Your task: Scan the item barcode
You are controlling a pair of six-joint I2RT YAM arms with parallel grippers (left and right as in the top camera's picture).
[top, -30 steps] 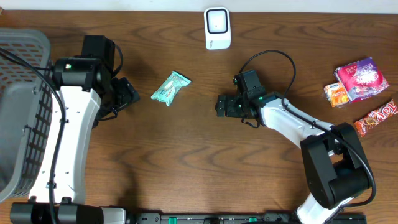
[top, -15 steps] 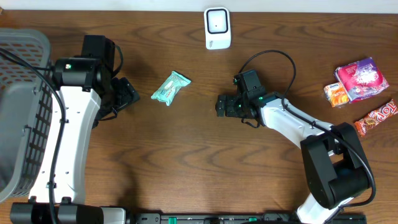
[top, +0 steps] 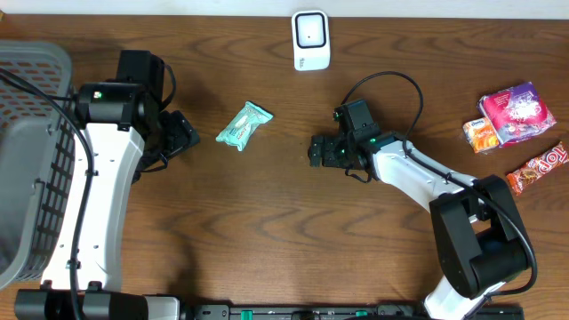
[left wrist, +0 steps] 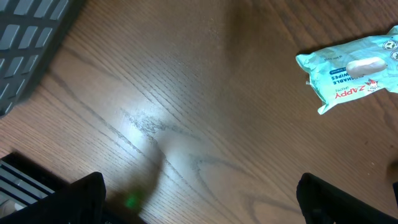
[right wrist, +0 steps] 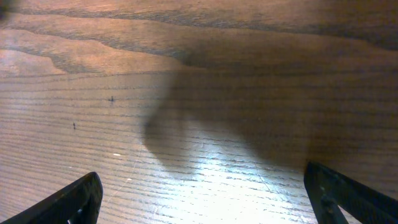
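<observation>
Looking down on your counter [top: 267,222] now — the teal wipes packet [top: 244,125] lies flat on the wood, toward the robot from the white scanner [top: 311,40] and off to its left, clear of it with bare wood between. Nothing has hold of it.

Your left pincer [top: 184,133] sits farther out from the scanner on that same side, just beyond the packet and pointing toward it, spread wide and empty. The left wrist view backs that up: the dark fingertips [left wrist: 87,196] sit at the bottom corners of the frame, far apart, and the packet lies up in the top right corner, the word ZAPPY readable on its wrapper.

Your right pincer [top: 316,150] is almost straight out from the scanner on the robot's side, low over the wood. It too stands wide with nothing between the fingers — the right wrist view shows only wood grain and a soft shadow between two dark tips. The packet lies between the two pincers, nearer your left one.

Far left of the scanner, a grey basket [top: 27,71] sits at the counter's edge beside your left arm. Far right of the scanner there is a small cluster: a pink-and-purple packet [top: 517,111], an orange packet [top: 480,135] touching it, and a red bar [top: 538,167] just beside them, all well apart from both pincers. The scanner itself stands at the far edge of the counter.
</observation>
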